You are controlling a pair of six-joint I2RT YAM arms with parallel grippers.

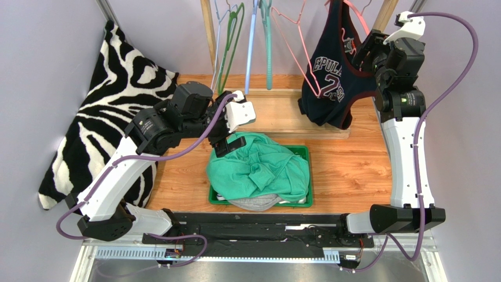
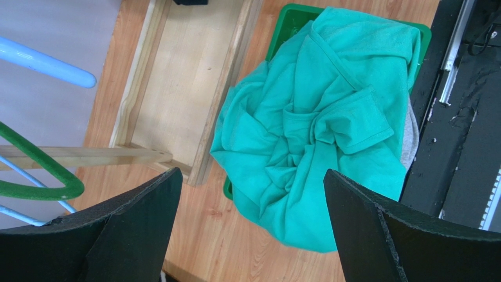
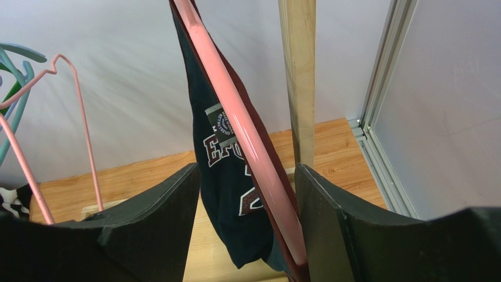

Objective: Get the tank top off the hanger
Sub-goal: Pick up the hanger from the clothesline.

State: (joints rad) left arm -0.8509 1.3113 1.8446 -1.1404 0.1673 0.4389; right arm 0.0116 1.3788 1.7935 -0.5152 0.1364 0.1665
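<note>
A: Right gripper [image 3: 247,170]?
B: Spread apart, one finger on each side of the pink hanger [image 3: 235,117] and the dark tank top [image 3: 223,194]. Not squeezing.
A: And the tank top?
B: On the hanger, up high at the back right, above the wooden table [image 1: 353,170].
A: Left gripper [image 2: 253,173]?
B: Spread wide, holding nothing, right over the green shirt [image 2: 311,129] heaped in the green bin [image 2: 288,14].

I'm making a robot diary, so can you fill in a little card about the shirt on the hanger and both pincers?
tank top: dark navy with lettering, hanging on the pink hanger
right pincer: open, one finger on each side of hanger and top
left pincer: open, above the green shirt
green shirt: heaped in the green tray
job: not done yet
</note>
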